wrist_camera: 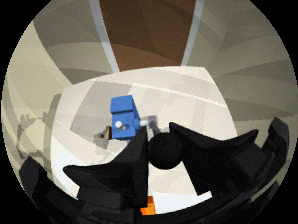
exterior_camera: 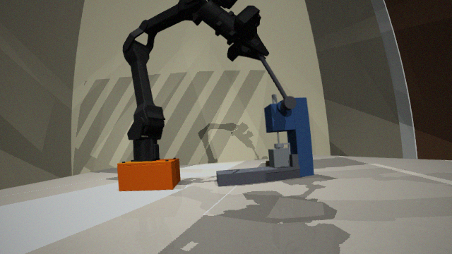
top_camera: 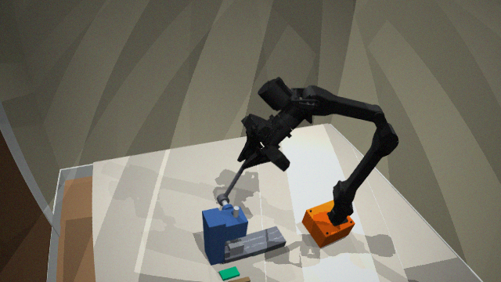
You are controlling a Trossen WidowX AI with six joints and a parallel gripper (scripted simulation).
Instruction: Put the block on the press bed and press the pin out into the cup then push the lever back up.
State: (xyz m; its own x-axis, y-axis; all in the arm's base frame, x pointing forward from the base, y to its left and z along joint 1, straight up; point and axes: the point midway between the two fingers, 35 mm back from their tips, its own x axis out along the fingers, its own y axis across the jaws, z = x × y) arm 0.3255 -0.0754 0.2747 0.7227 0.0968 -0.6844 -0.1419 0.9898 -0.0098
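I find the tool (top_camera: 242, 164) (exterior_camera: 265, 56) (wrist_camera: 157, 127) pinching the free end of the lever (top_camera: 235, 182) (exterior_camera: 273, 77), with a round black knob (wrist_camera: 165, 151) between its fingers in the wrist view. The lever's long axis slopes from that grip down to the hub (top_camera: 222, 198) (exterior_camera: 289, 102) on the blue press (top_camera: 214, 243) (exterior_camera: 304, 137) (wrist_camera: 123, 106); in the exterior view the tool sits above the hub and towards the orange base (top_camera: 321, 231) (exterior_camera: 145, 176) (wrist_camera: 148, 206). I have only the one arm, so the pull falls to it. The block (top_camera: 236, 247) (exterior_camera: 279, 157) stands upright on the press bed (top_camera: 266, 239) (exterior_camera: 241, 177), below the tool and under the punch (exterior_camera: 278, 137). Pin alignment cannot be verified, nor whether the pin is out; the cup I cannot identify. My judgement: the lever stroke is in hand, and any downward travel should follow an arc about the hub, not a straight line. Room appears open on the base side, above the bed. The desk (top_camera: 188, 235) (exterior_camera: 88, 226) (wrist_camera: 200, 107) has its edges well apart from the press on the far side. Risk noted: a sideways drag could twist the lever or nudge the block.
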